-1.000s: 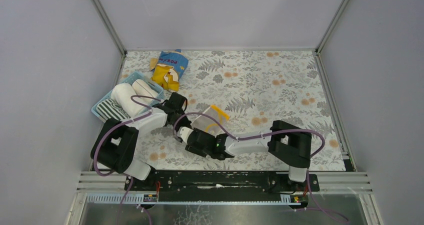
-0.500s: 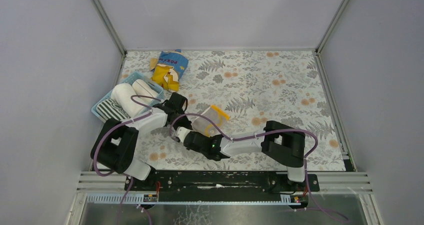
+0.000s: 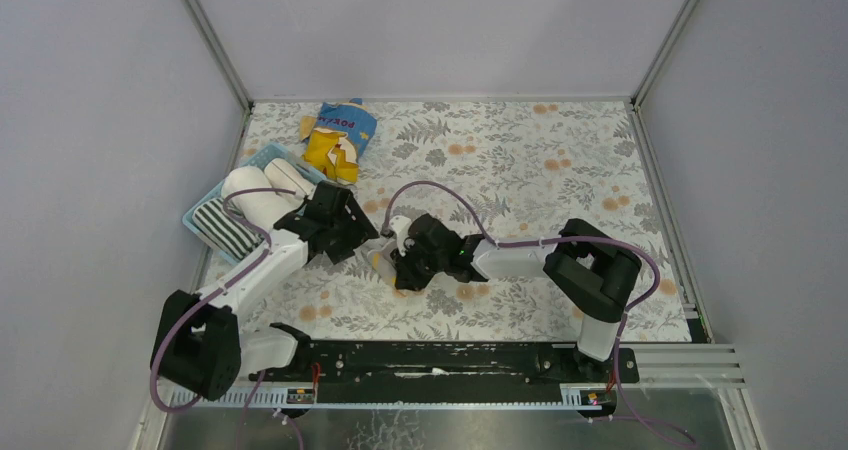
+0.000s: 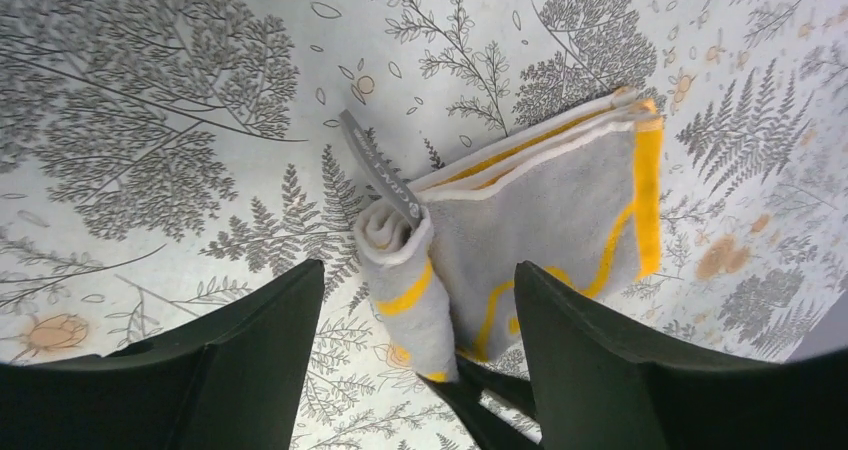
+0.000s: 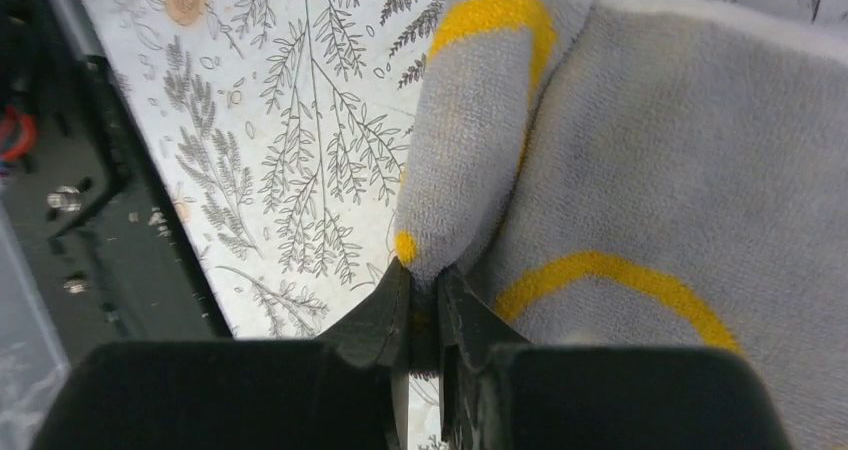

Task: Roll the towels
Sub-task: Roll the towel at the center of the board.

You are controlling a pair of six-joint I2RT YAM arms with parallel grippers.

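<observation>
**Mid-surface, a grey towel part-rolled**

From the left wrist, the grey towel [image 4: 560,200] lies on the patterned surface [image 4: 150,90]. One edge is wound into a short roll [image 4: 400,270] and the rest lies flat. The left tool [image 4: 418,270] stands wide open astride that roll, gripping nothing.

From the right wrist, the right tool [image 5: 425,295] is pinched nearly closed on the roll's end.

From above, both tools meet near the blue basket [image 3: 268,154], where other rolled towels [image 3: 250,195] sit.

Rolling looks about a third done. Next, the roll must turn onward across the flat part, kept tight and straight.
</observation>
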